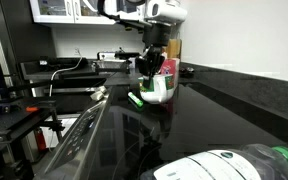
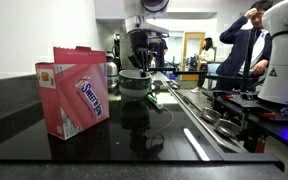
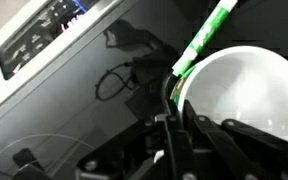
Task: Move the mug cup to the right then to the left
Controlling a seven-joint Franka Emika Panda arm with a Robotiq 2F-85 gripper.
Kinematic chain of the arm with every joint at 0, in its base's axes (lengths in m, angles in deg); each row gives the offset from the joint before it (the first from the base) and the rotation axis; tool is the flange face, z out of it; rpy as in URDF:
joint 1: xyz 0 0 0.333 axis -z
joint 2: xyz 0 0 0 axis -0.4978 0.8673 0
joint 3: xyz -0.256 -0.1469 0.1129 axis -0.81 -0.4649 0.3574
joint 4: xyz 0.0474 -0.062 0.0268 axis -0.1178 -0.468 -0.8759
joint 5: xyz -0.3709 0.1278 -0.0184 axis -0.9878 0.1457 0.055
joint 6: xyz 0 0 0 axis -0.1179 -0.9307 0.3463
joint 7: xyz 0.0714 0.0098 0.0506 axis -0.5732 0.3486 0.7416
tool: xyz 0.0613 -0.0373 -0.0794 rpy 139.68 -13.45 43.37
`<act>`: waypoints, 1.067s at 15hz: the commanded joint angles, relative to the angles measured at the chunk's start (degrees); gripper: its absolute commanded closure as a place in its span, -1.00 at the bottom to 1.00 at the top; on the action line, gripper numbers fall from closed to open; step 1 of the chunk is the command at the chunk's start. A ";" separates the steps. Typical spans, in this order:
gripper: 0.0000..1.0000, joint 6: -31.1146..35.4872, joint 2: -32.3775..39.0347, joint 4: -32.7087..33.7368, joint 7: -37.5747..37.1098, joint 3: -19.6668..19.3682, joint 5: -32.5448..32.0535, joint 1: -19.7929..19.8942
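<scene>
The mug cup (image 1: pixel 160 88) is a squat white mug with a green band and is held a little above the black counter; it also shows in an exterior view (image 2: pixel 134 82). In the wrist view its white inside (image 3: pixel 246 95) fills the right side. My gripper (image 1: pixel 152 66) comes down from above and is shut on the mug's rim (image 3: pixel 174 100), one finger inside and one outside. In an exterior view the gripper (image 2: pixel 137 66) sits right on top of the mug.
A pink box (image 2: pixel 75 90) stands on the counter near the mug. A small green marker (image 1: pixel 136 100) lies beside the mug, also in the wrist view (image 3: pixel 206 35). A stove (image 1: pixel 79 130) adjoins the counter. A person (image 2: pixel 246 45) stands in the background.
</scene>
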 commanded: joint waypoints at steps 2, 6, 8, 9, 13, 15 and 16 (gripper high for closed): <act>0.95 -4.30 2.41 4.10 6.42 2.34 2.99 1.46; 0.95 -7.74 5.90 8.60 7.35 3.03 3.12 1.21; 0.95 -9.80 7.10 11.21 7.32 3.29 3.37 1.22; 0.95 -10.39 7.65 12.29 7.17 3.35 3.17 1.03; 0.25 -14.15 9.42 15.50 6.96 3.74 3.46 1.11; 0.01 -16.51 9.35 16.59 7.35 3.90 4.62 1.64; -0.16 -17.14 8.70 16.62 7.46 3.81 5.19 1.83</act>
